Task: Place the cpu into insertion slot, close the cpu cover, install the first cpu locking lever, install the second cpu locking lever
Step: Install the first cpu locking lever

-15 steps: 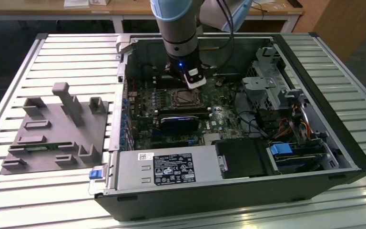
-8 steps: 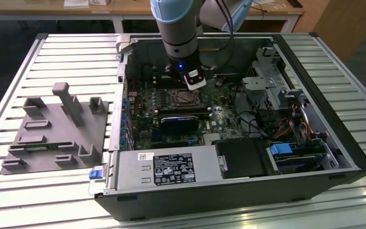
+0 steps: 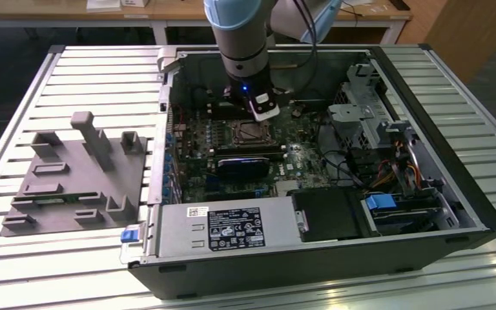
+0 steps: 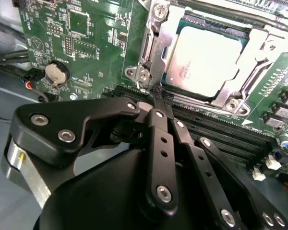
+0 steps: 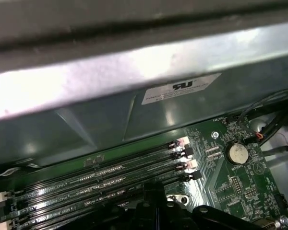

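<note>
Pincer [image 4: 158,96] sitting pinched closed, holding nothing, tips at the cover [image 4: 156,52] edge; matte silver cpu [image 4: 204,60] lying seated under it.

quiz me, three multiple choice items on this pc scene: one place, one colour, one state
1. Where is the silvery square cpu?
A. on the grey fixture
B. in the silver-framed insertion slot
C. in the tool

2. What colour is the circuit board?
A. green
B. red
C. white

3. How does the thin silver cpu cover stand?
A. removed
B. upright
C. down around the cpu

Answers: 1 B, the second wrist view shows the chip seated in the insertion slot. 2 A, the board is green in both wrist views. 3 C, the frame lies flat round the chip; the black tool is just beside it.
</note>
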`<state>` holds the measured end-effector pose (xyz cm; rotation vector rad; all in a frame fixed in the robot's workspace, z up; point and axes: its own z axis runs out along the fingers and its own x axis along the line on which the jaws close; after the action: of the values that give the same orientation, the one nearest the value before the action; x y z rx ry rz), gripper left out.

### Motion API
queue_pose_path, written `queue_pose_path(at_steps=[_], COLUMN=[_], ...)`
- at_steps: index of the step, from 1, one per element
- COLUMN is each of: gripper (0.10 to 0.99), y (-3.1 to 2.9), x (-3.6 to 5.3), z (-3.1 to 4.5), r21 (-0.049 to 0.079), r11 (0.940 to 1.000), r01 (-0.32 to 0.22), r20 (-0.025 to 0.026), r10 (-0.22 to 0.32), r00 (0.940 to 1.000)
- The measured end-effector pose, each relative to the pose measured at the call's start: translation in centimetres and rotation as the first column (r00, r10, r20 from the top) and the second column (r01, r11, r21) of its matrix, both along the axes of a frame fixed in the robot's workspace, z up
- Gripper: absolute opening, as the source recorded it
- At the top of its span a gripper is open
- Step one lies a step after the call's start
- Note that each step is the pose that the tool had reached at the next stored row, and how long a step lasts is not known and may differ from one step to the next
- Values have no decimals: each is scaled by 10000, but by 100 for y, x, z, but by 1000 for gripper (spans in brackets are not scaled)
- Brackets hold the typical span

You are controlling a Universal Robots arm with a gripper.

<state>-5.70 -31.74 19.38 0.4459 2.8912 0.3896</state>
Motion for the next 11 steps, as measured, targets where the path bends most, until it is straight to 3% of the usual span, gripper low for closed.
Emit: queue_pose_path(at_steps=[6, 8, 11], gripper=[106, 106, 106], y=[0, 0, 0], x=[0, 0, 0], z=[94, 112, 130], r21=[-56, -237, -612], r11=[10000, 9997, 9981], r01=[13, 28, 69], r20=[2, 3, 3], r10=[-13, -28, -69], r00=[10000, 10000, 10000])
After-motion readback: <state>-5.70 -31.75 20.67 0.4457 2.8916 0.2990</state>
